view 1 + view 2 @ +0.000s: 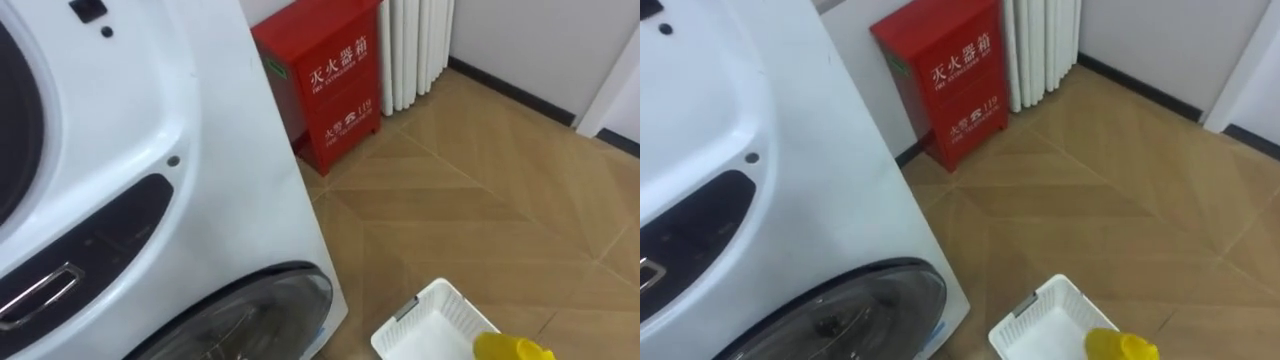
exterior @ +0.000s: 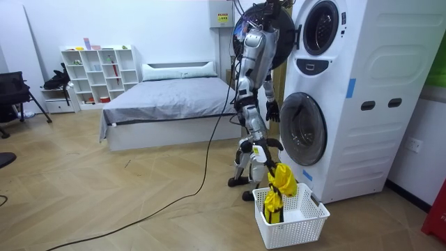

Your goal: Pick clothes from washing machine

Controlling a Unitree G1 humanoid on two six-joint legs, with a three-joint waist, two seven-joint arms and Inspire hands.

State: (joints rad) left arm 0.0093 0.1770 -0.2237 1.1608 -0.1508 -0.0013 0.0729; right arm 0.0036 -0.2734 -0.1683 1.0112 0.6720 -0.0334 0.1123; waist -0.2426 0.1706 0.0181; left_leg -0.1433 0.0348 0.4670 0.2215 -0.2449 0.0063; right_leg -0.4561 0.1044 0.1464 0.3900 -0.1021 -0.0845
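The white stacked washing machine (image 1: 150, 150) stands at my left, with the dark round lower door (image 1: 250, 320) at the bottom. On the floor to its right sits a white plastic basket (image 1: 430, 330). A yellow cloth (image 1: 512, 348) shows at the basket's near edge. In the room view the yellow cloth (image 2: 280, 185) hangs upright into the basket (image 2: 306, 219), and my right hand (image 2: 270, 145) is opening at its top. My left hand (image 2: 272, 111) hangs with relaxed fingers beside the lower door (image 2: 303, 129). I stand close beside the machine.
A red cabinet (image 1: 330, 80) and a white radiator (image 1: 415, 45) stand against the wall past the machine. Wooden floor stretches to the right of the basket. In the room view a bed (image 2: 167, 97) and a white shelf (image 2: 97, 73) stand behind me.
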